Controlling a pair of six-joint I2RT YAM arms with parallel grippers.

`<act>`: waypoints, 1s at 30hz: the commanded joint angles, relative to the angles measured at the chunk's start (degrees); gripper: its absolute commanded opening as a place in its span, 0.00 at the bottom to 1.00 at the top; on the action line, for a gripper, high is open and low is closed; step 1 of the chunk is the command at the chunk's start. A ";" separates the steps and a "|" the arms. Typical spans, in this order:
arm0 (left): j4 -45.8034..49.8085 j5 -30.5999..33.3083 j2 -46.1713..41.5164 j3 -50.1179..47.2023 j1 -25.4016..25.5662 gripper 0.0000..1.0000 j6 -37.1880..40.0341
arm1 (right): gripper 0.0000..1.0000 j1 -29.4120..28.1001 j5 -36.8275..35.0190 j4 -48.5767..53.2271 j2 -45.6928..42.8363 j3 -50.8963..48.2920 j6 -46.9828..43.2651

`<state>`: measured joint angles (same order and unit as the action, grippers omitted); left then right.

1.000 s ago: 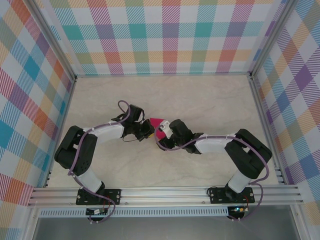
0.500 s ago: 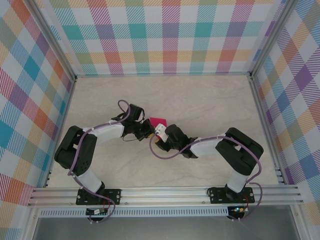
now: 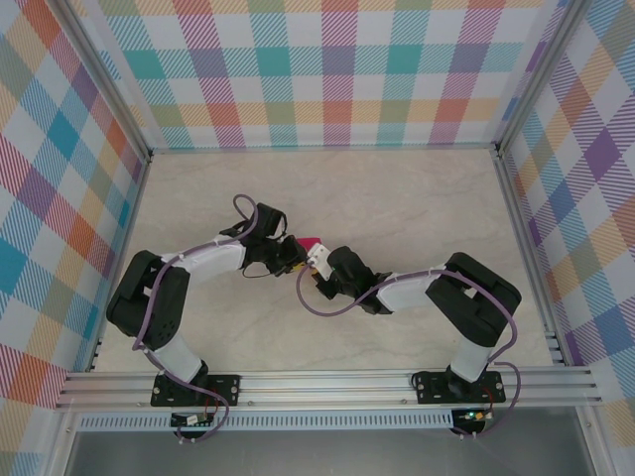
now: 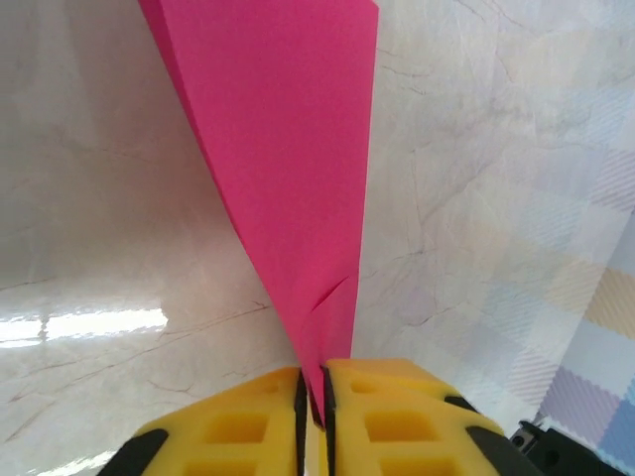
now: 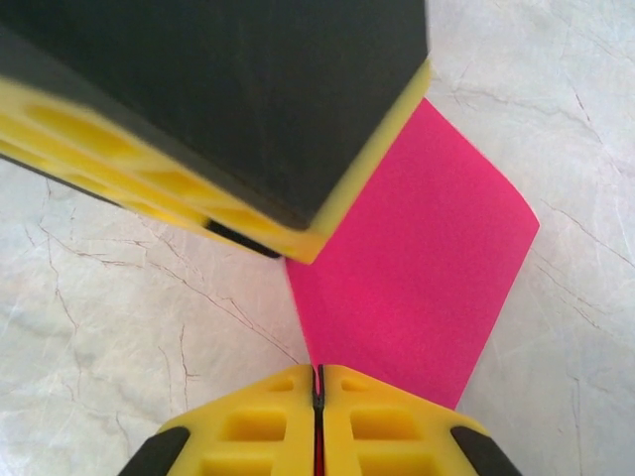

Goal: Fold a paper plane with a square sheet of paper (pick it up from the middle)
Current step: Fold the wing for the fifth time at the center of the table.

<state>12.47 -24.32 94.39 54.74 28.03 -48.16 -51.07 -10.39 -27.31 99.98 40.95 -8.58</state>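
The magenta-pink paper (image 3: 311,243) is folded and sits between both grippers at the middle of the table. In the left wrist view it is a narrow pointed wedge (image 4: 288,149) whose tip reaches down between my left gripper's (image 4: 314,392) yellow fingers. These stand a sliver apart, with a thin gap beside the tip. My right gripper (image 5: 318,382) is shut on the paper's near corner (image 5: 417,268), pads pressed together. A left finger (image 5: 248,119) hovers just above that grip. From above, the left gripper (image 3: 297,255) and right gripper (image 3: 314,261) nearly touch.
The marbled tabletop (image 3: 417,198) spreads around the grippers on all sides. Checked walls (image 3: 327,69) on aluminium rails enclose the back and both sides. A purple cable (image 3: 310,299) loops under the right wrist.
My right gripper shut on the paper's corner. The left jaws loosened from tightly shut to slightly parted. Less of the paper shows from above.
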 commanded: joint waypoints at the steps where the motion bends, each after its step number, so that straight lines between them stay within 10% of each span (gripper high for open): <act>1: 5.26 1.79 -3.60 1.78 -0.73 0.23 2.38 | 0.06 0.04 2.04 -1.25 0.75 -0.37 2.13; 12: 6.27 5.38 -12.68 -2.99 -5.55 0.61 4.23 | 0.05 3.01 12.46 -2.69 -1.90 -2.70 15.17; 30: -12.04 0.84 -13.82 -13.34 -3.44 0.57 0.67 | 0.05 10.41 26.44 -11.82 -2.71 -6.60 35.66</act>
<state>5.50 -21.56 80.09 42.19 23.11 -46.30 -41.41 11.97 -34.85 97.23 35.16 22.17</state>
